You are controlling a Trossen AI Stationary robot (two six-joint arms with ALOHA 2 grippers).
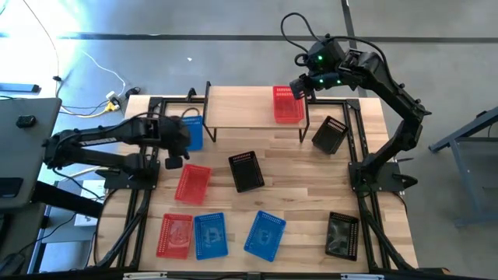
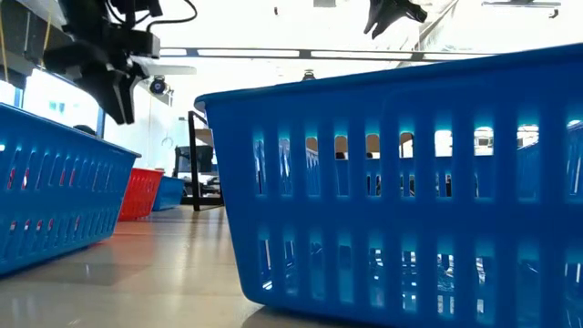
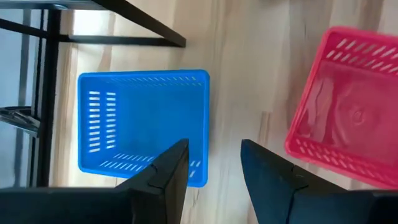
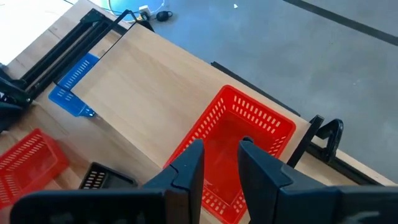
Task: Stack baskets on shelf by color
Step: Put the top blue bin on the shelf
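Note:
The shelf stands at the table's far side. A red basket rests on its bottom on the shelf's right end. My right gripper hangs open above that basket's far right corner and touches nothing. A blue basket sits upright on the table by the shelf's left leg. My left gripper points down, open, above the blue basket's wall and the bare wood between it and a red basket. In the high view my left gripper partly covers the blue basket.
A black basket lies tilted to the right of the shelf, and another black one sits mid-table. Along the near edge stand a red basket, two blue ones and a black one. Black frame rails flank the table.

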